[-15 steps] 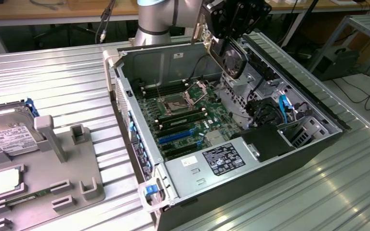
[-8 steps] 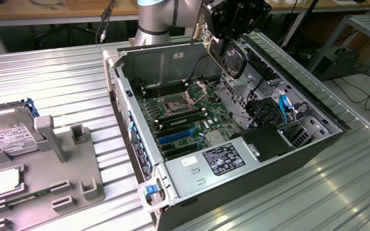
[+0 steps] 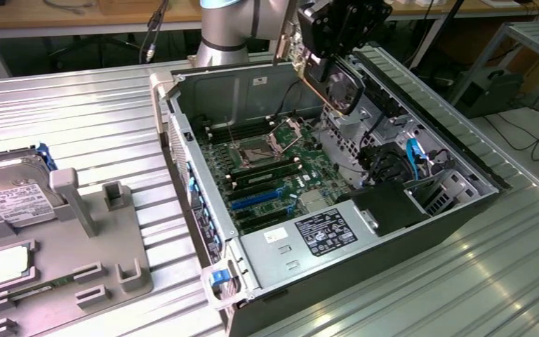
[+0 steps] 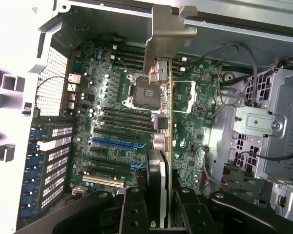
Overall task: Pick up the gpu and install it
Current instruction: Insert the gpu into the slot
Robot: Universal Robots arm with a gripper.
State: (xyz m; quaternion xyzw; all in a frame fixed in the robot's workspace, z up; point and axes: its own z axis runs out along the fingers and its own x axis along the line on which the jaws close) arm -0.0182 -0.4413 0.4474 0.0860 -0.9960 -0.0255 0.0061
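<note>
— Where do we find the gpu [image 3: 342, 88]?
— On edge above the open computer case [image 3: 241, 91], over its motherboard [image 3: 269, 168].
— And the pincer [image 3: 330, 60]?
— We see it clenched on the gpu's upper edge. Off to the exterior view's left, a hard drive [image 3: 12, 193] stands on the tabletop [image 3: 92, 112].

The gpu [image 3: 340, 83] is black with a silver bracket [image 4: 163, 39], the motherboard [image 3: 279, 172] green with blue slots [image 3: 255, 199].

hard drive label [image 3: 15, 201], black case sticker [image 3: 324, 234], both unreadable
</note>
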